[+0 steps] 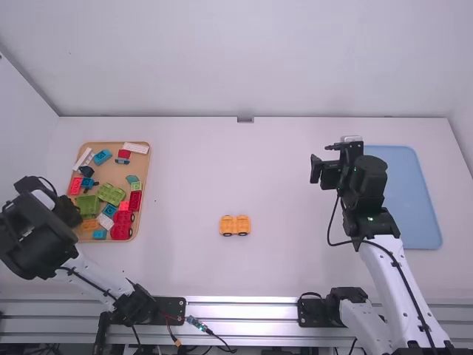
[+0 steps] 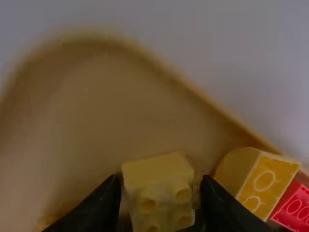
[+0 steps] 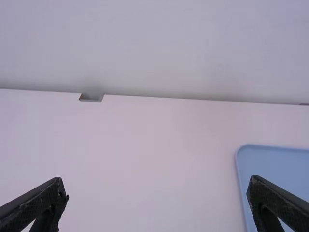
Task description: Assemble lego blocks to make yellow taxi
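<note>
Wheeled yellow base is standing assembled, upper build apparently remaining; left gripper, fingers spread, is straddling yellow block; right gripper is gaping.

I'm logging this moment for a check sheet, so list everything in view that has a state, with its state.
Right gripper: open, nothing between its fingers.
Left gripper: lowered at the tan tray; grip on the block unclear.
Yellow block: at the left gripper, studs showing.
Wheeled yellow piece: upright on the table.
Tan tray: holding loose blocks of several colours.
Blue tray: flat, partly hidden by the right arm.
</note>
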Motion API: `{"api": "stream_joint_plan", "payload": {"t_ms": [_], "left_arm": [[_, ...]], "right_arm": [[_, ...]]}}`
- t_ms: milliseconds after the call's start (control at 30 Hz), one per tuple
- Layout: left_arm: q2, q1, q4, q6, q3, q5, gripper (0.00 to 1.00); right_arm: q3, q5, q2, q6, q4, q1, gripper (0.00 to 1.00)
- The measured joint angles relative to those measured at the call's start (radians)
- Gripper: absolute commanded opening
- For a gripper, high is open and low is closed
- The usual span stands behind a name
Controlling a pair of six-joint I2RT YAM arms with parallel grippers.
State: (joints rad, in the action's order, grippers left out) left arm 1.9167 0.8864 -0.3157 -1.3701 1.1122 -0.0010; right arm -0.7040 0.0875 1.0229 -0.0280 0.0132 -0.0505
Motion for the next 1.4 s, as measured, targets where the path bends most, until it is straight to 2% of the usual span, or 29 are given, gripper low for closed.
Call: {"api": "stream_joint_plan", "payload": {"t_ms": [133, 233, 467, 800, 1100, 1400], "left_arm": [[-0.002, 0.0, 0.06, 0.0, -0.027, 0.015, 0.41], [-0.002, 0.0, 0.075, 0.0, -0.032, 0.023, 0.33], [-0.006, 0.0, 0.074, 0.0, -0.032, 0.023, 0.22], [-0.008, 0.0, 0.067, 0.0, -0.032, 0.025, 0.15], [-0.005, 0.005, -0.162, -0.001, 0.053, 0.027, 0.02], [-0.005, 0.005, -0.408, 0.0, 0.26, -0.005, 0.02]], "right_arm": [[0.0, 0.0, 0.0, 0.0, -0.002, 0.0, 0.99], [0.0, 0.0, 0.0, -0.002, -0.003, 0.0, 0.99], [0.0, 0.0, 0.0, -0.002, -0.002, 0.0, 0.99], [0.0, 0.0, 0.0, -0.002, -0.002, 0.0, 0.99], [0.0, 0.0, 0.0, -0.003, -0.002, 0.0, 0.99], [0.0, 0.0, 0.0, -0.001, -0.002, 0.0, 0.99]]}}
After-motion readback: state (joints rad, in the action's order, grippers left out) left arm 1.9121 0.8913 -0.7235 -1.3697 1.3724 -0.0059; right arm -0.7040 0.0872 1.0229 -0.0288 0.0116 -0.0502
